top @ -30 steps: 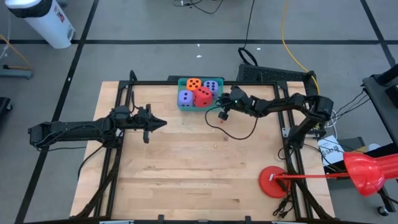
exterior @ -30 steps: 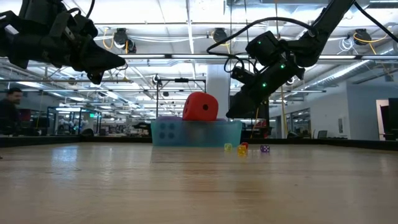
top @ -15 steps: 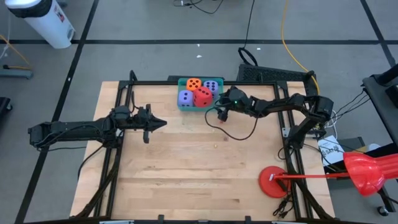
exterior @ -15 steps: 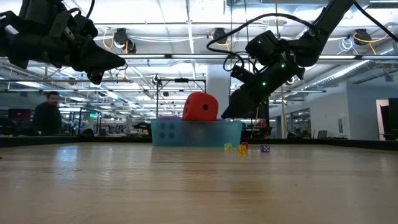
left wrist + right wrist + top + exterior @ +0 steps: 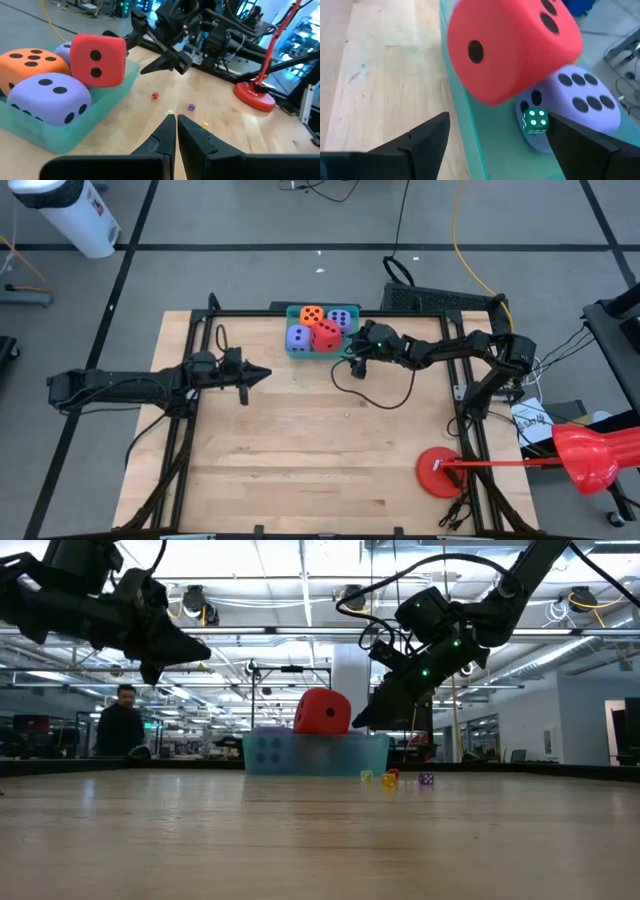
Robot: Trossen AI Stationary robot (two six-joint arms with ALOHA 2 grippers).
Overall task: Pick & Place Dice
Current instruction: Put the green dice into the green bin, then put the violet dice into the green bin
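Observation:
A teal tray (image 5: 291,351) at the table's far edge holds several big soft dice: orange (image 5: 312,314), two purple (image 5: 298,337) and red (image 5: 327,333), the red one on top of the others (image 5: 510,45). My right gripper (image 5: 495,145) hovers open above the tray's right rim (image 5: 375,720). A tiny green die (image 5: 535,121) shows between its fingers, in front of a purple die (image 5: 585,102); I cannot tell whether it rests or falls. My left gripper (image 5: 265,373) hangs shut above the table, left of the tray.
Several tiny dice lie on the wood right of the tray: red (image 5: 155,95), purple (image 5: 191,107), yellow (image 5: 205,124). A black cable (image 5: 385,395) loops below the right arm. A red round stand (image 5: 440,472) sits near the right front. A person (image 5: 122,725) stands in the room behind.
My right gripper has edged a little toward the tray. My left gripper has shifted slightly toward the table's right edge, staying shut and above the table.

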